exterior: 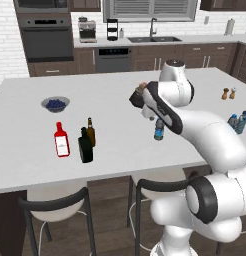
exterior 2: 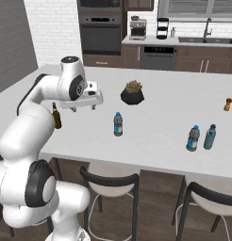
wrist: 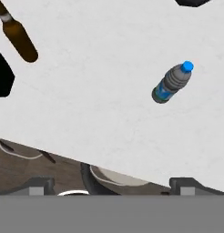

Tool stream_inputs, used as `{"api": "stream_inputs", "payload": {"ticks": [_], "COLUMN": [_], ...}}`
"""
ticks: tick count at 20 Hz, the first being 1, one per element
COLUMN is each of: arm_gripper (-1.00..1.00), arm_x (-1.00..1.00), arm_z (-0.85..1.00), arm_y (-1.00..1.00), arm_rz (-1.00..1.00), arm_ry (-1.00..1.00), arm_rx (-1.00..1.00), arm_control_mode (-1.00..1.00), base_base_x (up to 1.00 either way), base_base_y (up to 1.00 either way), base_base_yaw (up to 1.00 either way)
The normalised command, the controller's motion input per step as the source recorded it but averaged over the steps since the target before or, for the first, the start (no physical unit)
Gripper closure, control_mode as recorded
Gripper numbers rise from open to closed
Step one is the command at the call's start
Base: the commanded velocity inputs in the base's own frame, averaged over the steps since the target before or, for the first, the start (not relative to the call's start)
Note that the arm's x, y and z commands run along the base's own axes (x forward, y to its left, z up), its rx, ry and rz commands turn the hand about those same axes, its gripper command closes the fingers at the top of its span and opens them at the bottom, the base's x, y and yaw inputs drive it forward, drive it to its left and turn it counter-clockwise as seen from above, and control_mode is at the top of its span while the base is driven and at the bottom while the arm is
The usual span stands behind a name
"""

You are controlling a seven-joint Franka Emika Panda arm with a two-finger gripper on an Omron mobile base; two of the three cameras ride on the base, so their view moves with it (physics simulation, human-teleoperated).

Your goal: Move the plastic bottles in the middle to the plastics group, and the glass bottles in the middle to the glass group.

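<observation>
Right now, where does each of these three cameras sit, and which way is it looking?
Left base view: behind the arm's left, facing the white kitchen island; arm at lower right.
Right base view: behind its right, same island; arm at lower left.
Hand view: on the hand, looking down; open fingers at bottom.
All three show the lone small clear blue-labelled water bottle.

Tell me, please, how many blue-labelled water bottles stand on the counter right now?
3. One water bottle stands alone mid-counter, ahead of the arm; two more stand side by side at the right end. None seems hidden.

Two rear base views share the counter [exterior: 120, 125]; hand view looks down.
</observation>
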Motion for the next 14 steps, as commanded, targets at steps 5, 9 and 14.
{"api": "stream_inputs", "payload": {"ticks": [5,9,14], "arm_gripper": [-1.00,-1.00,-1.00], "arm_x": [0.05,0.20,0.34], "arm_z": [-0.03,-0.13,-0.07], "arm_y": [-0.67,-0.59,-0.54], "arm_rz": [0.06,0.04,0.03], "arm_ry": [0.01,-0.07,-0.06], "arm_rx": [-0.06,0.01,0.00], "arm_control_mode": [-1.00,-1.00,-1.00], "base_base_x": [0.00,0.00,0.00], "base_base_y": [0.00,0.00,0.00], "base_base_yaw": [0.00,0.00,0.00]}}
